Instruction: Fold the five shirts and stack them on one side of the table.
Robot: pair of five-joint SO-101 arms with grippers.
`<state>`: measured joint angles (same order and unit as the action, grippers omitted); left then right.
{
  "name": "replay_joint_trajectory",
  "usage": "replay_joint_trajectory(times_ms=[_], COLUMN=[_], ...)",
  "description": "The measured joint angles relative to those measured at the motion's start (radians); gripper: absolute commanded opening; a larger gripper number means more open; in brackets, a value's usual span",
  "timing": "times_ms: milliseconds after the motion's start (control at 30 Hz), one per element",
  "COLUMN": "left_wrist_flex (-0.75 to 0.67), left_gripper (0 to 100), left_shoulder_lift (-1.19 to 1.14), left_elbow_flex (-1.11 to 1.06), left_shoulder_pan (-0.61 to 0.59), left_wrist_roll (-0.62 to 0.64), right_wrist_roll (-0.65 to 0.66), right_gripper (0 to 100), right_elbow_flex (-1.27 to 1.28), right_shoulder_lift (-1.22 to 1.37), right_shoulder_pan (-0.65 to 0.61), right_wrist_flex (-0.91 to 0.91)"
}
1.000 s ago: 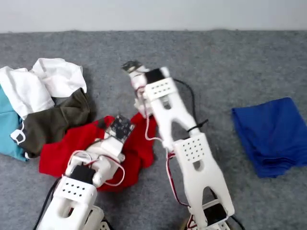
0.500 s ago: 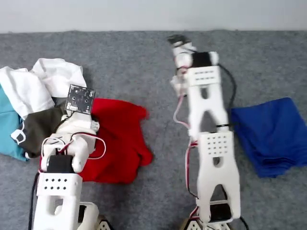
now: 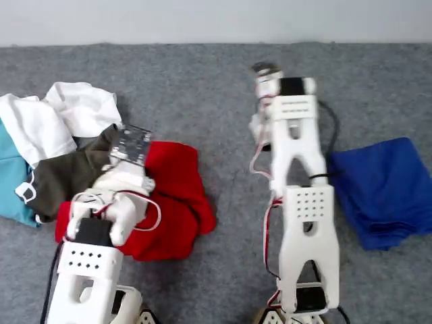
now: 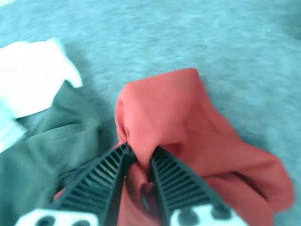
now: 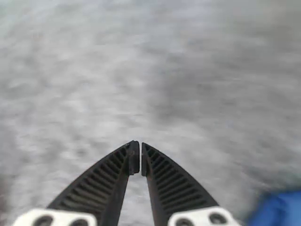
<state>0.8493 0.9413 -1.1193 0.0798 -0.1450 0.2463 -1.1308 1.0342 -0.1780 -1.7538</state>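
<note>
Left wrist view: left tool (image 4: 140,151) pinches red shirt (image 4: 174,108), partly cut off; right tool (image 5: 140,147) pressed together.

Crumpled red shirt (image 3: 174,199), folded blue shirt (image 3: 381,192)

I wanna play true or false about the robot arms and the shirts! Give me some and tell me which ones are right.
1. The left gripper is pinching the red shirt. True.
2. The right gripper is holding the blue shirt. False: it is shut on nothing above the bare grey table, and the blue shirt lies apart from it.
3. The blue shirt lies folded, on its own, on the right arm's side. True.
4. The white shirt lies on top of the blue shirt. False: it is in the heap on the other side, next to the dark green shirt.
</note>
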Motion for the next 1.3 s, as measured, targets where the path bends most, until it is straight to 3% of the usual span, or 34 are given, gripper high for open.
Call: replay_joint_trajectory(times_ms=[167, 333, 467, 700, 800, 1000, 1300], left_wrist_flex=[0.127, 0.219, 0.29, 0.377, 0.407, 0.522, 0.534], left_gripper=[33, 35, 36, 36, 36, 36, 36], left_shoulder_lift=[0.0, 0.0, 0.002, 0.002, 0.002, 0.002, 0.002], left_elbow_flex=[0.048, 0.232, 0.396, 0.382, 0.311, 0.238, 0.216], left_shoulder_pan=[0.086, 0.052, -0.038, -0.16, -0.19, -0.201, -0.133], left_wrist_roll=[0.081, 0.353, 0.445, 0.446, 0.384, 0.273, 0.249], right_wrist_roll=[0.0, 0.0, 0.0, 0.0, 0.0, 0.0, 0.0], right_gripper=[1.6, 1.6, 1.6, 1.4, 1.4, 1.4, 1.4], right_elbow_flex=[0.029, 0.032, 0.032, 0.032, 0.032, 0.032, 0.032], right_shoulder_lift=[0.0, 0.0, 0.0, 0.0, -0.018, -0.068, -0.068], right_shoulder_pan=[-0.055, -0.052, -0.055, -0.06, -0.092, -0.124, -0.124], right_wrist_flex=[0.0, 0.0, 0.0, 0.0, 0.0, 0.0, 0.0])
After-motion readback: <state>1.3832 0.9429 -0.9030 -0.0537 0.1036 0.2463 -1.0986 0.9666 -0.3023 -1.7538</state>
